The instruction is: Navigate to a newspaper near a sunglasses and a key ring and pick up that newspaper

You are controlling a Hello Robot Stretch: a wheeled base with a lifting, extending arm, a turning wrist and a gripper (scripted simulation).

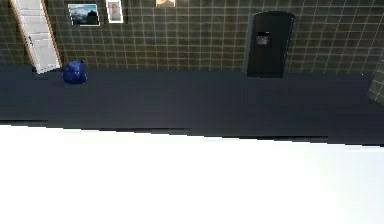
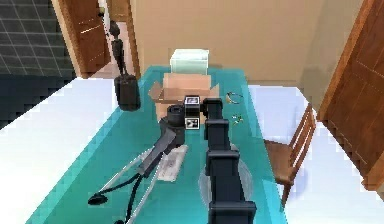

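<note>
newspaper [image 2: 172, 162]: one pale folded sheet lying on the teal table [image 2: 105, 150], beside the gripper [image 2: 110, 205]; cannot tell whether the gripper holds anything. also on the table: one open cardboard box [image 2: 185, 90], one dark statuette [image 2: 127, 92], two small items [image 2: 237, 115].

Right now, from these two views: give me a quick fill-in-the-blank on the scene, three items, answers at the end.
1. The open cardboard box stands on a ___ table.
2. The chair beside that table is made of ___.
3. In the forward view, the rounded object at the upper left is ___ in colour.
Missing words: teal; wood; blue.
</note>
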